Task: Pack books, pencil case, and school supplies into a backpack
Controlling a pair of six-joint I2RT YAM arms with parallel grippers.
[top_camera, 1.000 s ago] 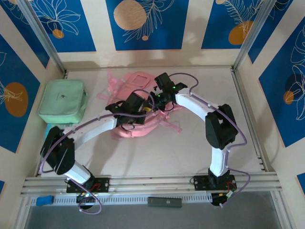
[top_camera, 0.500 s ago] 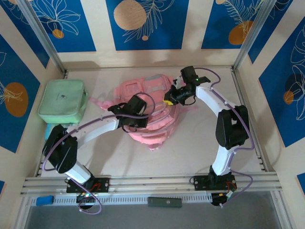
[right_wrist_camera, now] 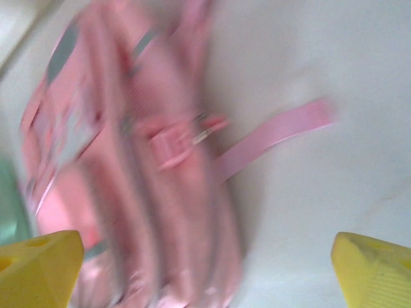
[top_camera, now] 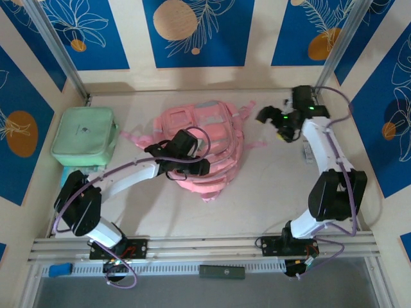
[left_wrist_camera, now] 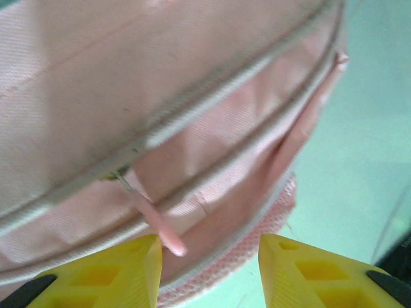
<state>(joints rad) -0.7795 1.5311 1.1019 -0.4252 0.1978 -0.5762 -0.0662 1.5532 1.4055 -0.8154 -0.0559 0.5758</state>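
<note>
We find the backpack [top_camera: 212, 138] lying on the desk [top_camera: 270, 192], centre rear. The left pincer [left_wrist_camera: 209, 260] is against its seam, jaws parted, with a zip pull [left_wrist_camera: 157, 224] between them, ungripped. The right pincer [right_wrist_camera: 205, 276] gapes wide and empty, right of the backpack.

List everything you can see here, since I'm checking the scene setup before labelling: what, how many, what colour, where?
backpack: one, pink with a greyish panel, lying mid-table, straps splayed
zip pull: one, pink, on the backpack's zip, beside the left gripper's fingers
square bag: one, mint green, left side of the table
table: one, off-white
left gripper: one, yellow fingers, open, close against the backpack
right gripper: one, yellow fingers, wide open, off the backpack to its right
</note>
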